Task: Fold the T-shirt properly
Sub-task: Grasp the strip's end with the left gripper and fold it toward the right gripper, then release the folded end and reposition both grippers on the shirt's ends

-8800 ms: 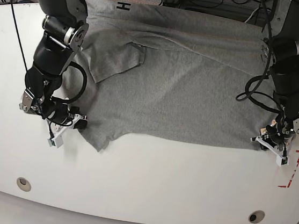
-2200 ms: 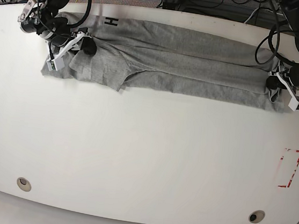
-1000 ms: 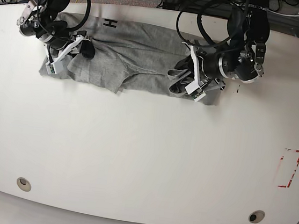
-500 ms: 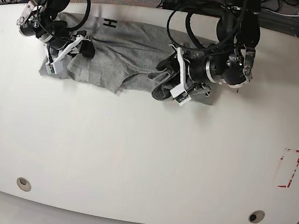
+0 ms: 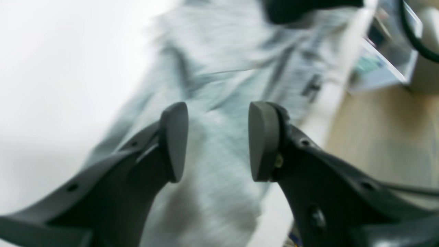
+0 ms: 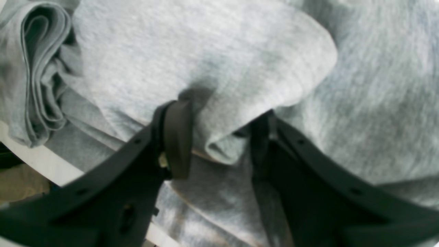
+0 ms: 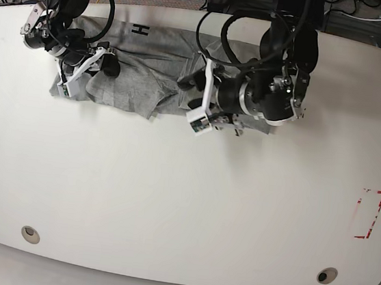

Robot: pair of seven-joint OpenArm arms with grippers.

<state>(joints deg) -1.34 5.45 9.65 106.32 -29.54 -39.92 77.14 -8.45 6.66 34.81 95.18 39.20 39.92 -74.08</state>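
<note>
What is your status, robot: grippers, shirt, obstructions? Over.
Left gripper open above the T-shirt, nothing clamped. Right gripper around a fold of shirt. Shirt bunched into a band at the table's far edge. Nothing blocking.

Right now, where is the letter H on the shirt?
In the base view, the black H sits on the T-shirt near the table's far edge, left of middle, just right of the right gripper.

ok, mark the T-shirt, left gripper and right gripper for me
T-shirt (image 7: pixel 131 91), base view, flat grey cloth.
Left gripper (image 5: pixel 218 140), left wrist view, between fingertips.
Right gripper (image 6: pixel 219 137), right wrist view, between fingertips.
</note>
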